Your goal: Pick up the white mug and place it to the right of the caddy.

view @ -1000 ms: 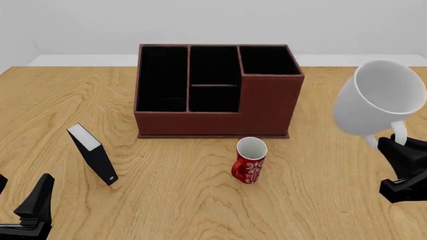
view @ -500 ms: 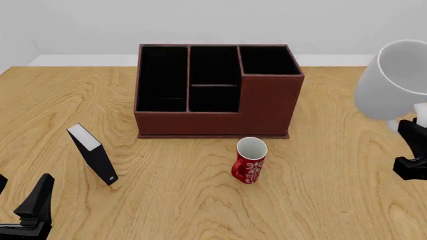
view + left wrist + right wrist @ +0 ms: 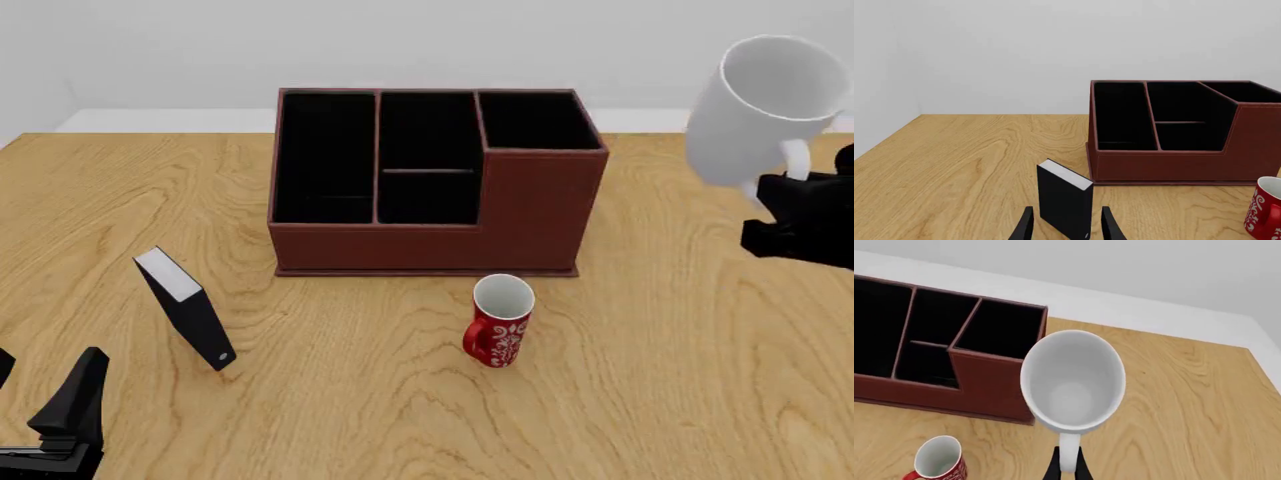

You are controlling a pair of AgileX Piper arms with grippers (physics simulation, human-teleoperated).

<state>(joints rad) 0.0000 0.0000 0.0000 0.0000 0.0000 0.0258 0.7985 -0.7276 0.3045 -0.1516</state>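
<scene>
Front view: right pincer (image 3: pixel 787 185) had the white mug (image 3: pixel 761 110) up in the air at about 3 o'clock from the caddy (image 3: pixel 434 180), mouth tipped toward the camera, well clear of the bench (image 3: pixel 667 380). Right wrist view confirmed the grip: pincer (image 3: pixel 1066 467) closed thin on the loop handle only, mug (image 3: pixel 1073 387) hanging out past the fingertips, the caddy's tall end (image 3: pixel 997 370) just beside it.

Left pincer (image 3: pixel 1066 225) sat idle at 7 o'clock on the bench, fingers spread, nothing held; the black-and-white box (image 3: pixel 1064 202) stood just ahead of it between the finger lines but not gripped. Red mug (image 3: pixel 501 320) stood at 6 o'clock of the caddy, well apart from the carry path.

Risks, my read:
- Handle-only grip means the mug could swing or rotate about the handle on descent, and slip if the pinch is marginal.
- Mug was tilted; if set down without levelling, it lands on its edge and tips or rolls.
- Lateral clearance to the caddy wall looked tight from the wrist view; drift toward 9 o'clock would knock the caddy.
- Releasing from height would bounce it.
</scene>
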